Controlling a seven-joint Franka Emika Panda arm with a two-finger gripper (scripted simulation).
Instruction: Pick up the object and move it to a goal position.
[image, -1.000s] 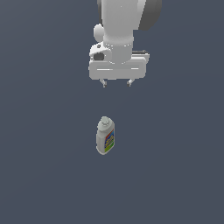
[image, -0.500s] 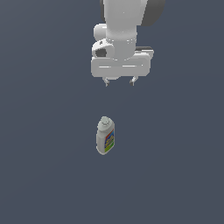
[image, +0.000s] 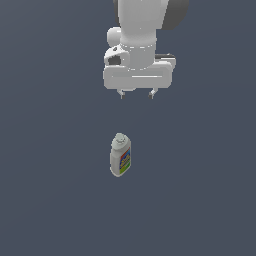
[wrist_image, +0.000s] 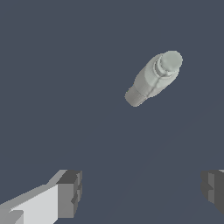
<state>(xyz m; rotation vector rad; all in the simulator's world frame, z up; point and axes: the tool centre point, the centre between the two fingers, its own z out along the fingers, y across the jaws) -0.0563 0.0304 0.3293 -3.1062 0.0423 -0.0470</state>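
Observation:
The object, a small white bottle (image: 120, 155) with a rounded grey-white cap and a blue, yellow and green label, stands on the dark grey floor in the middle of the exterior view. It also shows in the wrist view (wrist_image: 154, 78), seen from above, cap toward the camera. My gripper (image: 136, 94) hangs above and behind the bottle, well apart from it, a little toward the exterior view's right. Its jaws stand wide apart and hold nothing. Both fingertips (wrist_image: 70, 193) show in the wrist view with bare floor between them.
A flat dark grey floor (image: 50, 200) spreads all around the bottle. The white arm (image: 142, 30) comes down from the top of the exterior view.
The gripper has shifted slightly toward the exterior view's right. The bottle has not moved. The jaws stay open.

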